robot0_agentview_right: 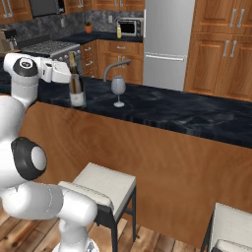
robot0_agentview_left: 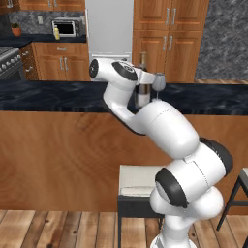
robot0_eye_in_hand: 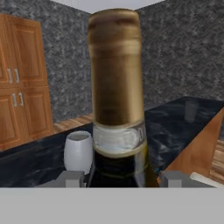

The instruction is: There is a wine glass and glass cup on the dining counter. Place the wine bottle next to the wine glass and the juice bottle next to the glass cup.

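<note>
wine bottle (robot0_eye_in_hand: 116,87), apparently clamped in gripper (robot0_eye_in_hand: 119,178)

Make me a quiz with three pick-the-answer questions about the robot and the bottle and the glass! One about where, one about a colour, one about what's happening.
1. Where does the wine glass stand?
A. on the black dining counter
B. on a stool
C. on the floor

2. What colour is the foil on the wine bottle neck?
A. red
B. gold
C. blue

3. What is the end effector doing?
A. hanging open over the stool
B. gripping the glass
C. shut on the wine bottle

Answers:
1 A, its foot rests on the black top in the right base view.
2 B, the hand view shows a gold neck up close.
3 C, the fingers sit on either side of the bottle, which stands upright beside the glass.
</note>
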Tool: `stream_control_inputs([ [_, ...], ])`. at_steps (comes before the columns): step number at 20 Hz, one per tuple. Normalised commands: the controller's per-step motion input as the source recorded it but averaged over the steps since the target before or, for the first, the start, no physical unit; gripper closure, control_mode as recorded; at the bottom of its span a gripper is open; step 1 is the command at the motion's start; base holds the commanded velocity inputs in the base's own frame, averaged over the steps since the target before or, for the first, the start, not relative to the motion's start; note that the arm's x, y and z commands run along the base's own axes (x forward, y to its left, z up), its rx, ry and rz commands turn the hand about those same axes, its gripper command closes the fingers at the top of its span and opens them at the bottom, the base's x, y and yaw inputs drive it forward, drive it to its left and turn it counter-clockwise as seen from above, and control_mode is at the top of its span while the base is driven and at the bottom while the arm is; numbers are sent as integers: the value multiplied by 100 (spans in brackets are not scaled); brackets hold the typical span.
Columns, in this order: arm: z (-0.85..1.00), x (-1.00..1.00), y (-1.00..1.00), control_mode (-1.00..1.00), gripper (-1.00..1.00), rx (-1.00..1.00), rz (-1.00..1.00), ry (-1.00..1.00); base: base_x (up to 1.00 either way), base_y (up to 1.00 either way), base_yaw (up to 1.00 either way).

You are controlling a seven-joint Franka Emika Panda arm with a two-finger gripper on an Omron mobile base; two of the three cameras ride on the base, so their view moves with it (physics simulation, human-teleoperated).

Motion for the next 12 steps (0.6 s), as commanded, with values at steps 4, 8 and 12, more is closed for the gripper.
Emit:
stream_control_inputs([
  [4,-1,36,-5,-100,100,0,0,0,0,0,0],
  [8,-1,36,-2,-100,100,0,0,0,0,0,0],
  [12,0,39,-4,-100,100,0,0,0,0,0,0],
])
